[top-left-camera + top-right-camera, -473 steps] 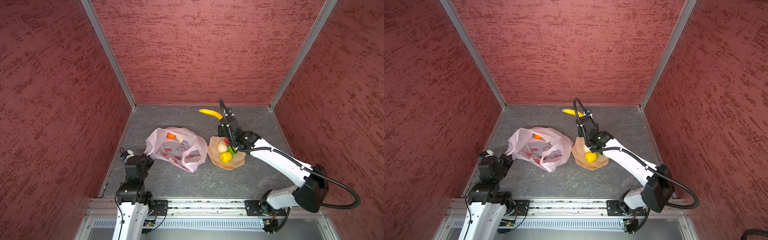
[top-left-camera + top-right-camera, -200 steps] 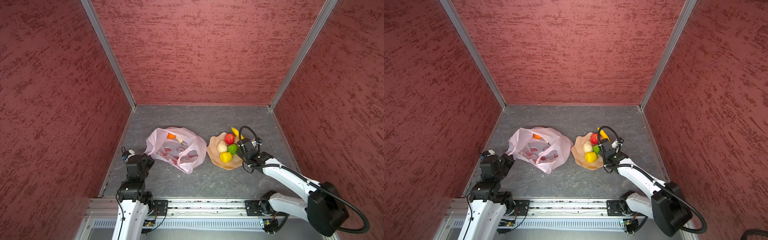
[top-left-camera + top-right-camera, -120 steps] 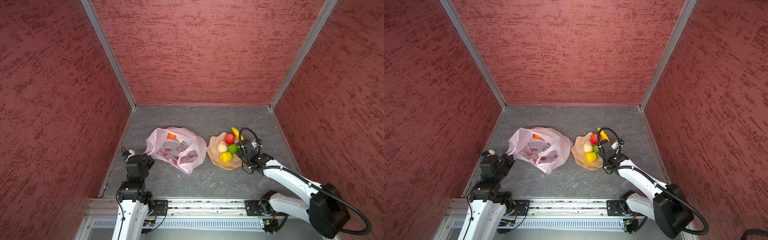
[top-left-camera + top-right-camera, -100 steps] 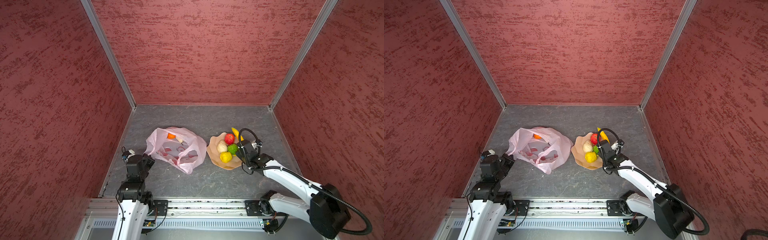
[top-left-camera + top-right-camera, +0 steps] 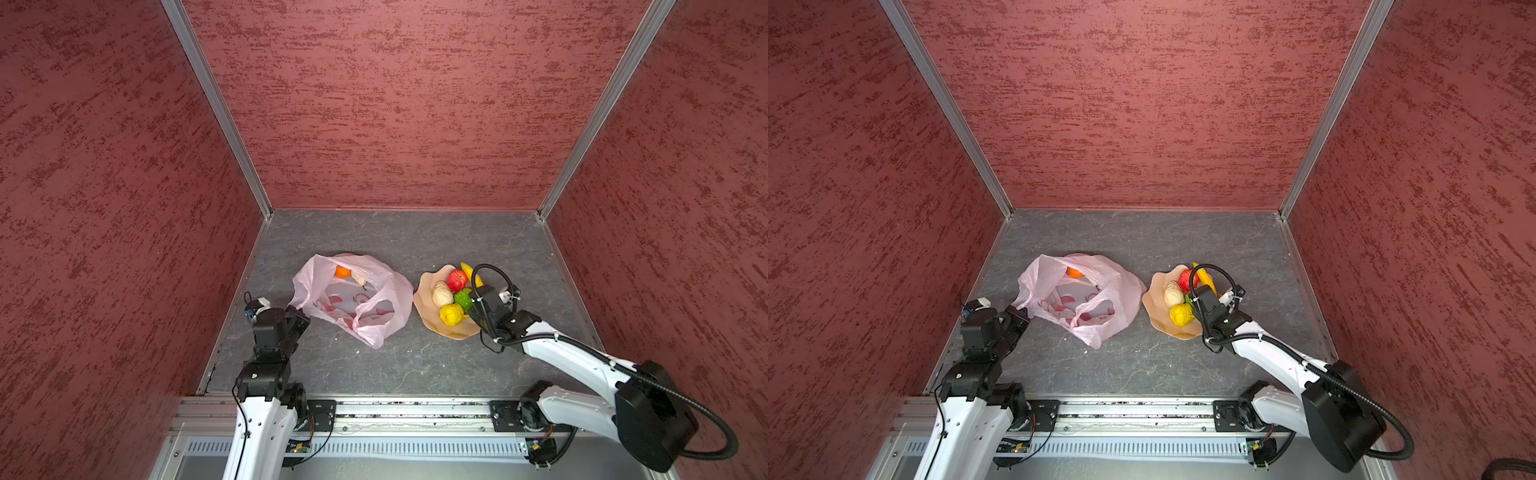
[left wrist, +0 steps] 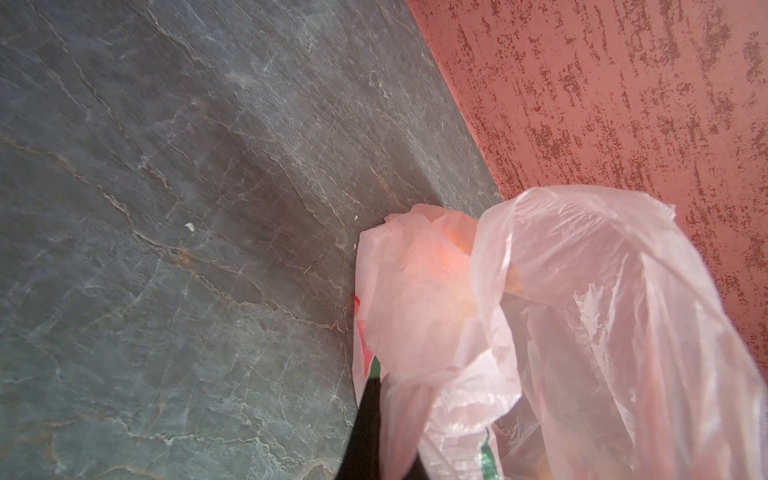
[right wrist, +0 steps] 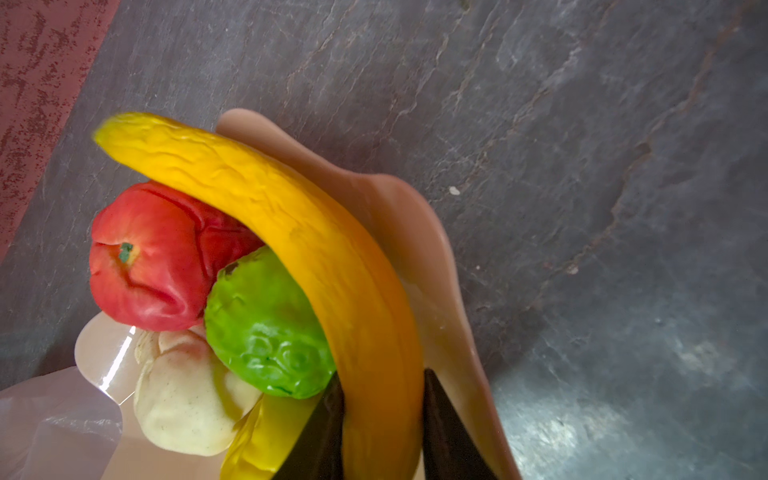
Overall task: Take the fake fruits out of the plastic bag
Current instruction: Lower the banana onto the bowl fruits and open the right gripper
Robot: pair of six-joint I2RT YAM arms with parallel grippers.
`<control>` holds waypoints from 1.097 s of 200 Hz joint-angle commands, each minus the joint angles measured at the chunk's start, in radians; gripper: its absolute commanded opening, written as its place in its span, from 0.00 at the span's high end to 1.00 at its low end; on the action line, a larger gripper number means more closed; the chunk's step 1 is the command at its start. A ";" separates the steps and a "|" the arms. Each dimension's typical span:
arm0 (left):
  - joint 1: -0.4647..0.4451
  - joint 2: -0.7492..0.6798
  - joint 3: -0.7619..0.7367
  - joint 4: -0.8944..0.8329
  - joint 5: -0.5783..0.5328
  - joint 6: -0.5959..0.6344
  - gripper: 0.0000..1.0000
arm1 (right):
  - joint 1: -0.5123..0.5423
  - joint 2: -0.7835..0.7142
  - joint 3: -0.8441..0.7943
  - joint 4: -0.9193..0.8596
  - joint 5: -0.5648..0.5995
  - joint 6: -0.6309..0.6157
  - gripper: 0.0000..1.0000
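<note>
the right hand (image 7: 382, 419) straddles the curved yellow toy banana (image 7: 291, 232), fingers barely apart, on the tan wavy-edged plate (image 5: 428, 309)'s far right rim. the left hand (image 6: 374, 419) pinches shut the thin pale-pink plastic bag (image 5: 353, 299), left of the plate, with an orange fruit (image 5: 343, 271) inside. once released, i'd say the banana could slide off the rim.

- Left arm reaches a short way forward from its base, low at the left; the left hand (image 5: 297, 314) is closed, pinching thin film between its fingers (image 6: 365, 424).
- Right arm stretches forward and inward, wrist low; the right hand (image 7: 382, 432) has its two dark fingers (image 7: 320, 432) flanking a yellow curved object.
</note>
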 commanded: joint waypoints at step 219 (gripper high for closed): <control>-0.003 0.003 0.024 -0.020 0.077 0.038 1.00 | 0.259 0.126 0.450 -0.289 0.322 -0.116 0.41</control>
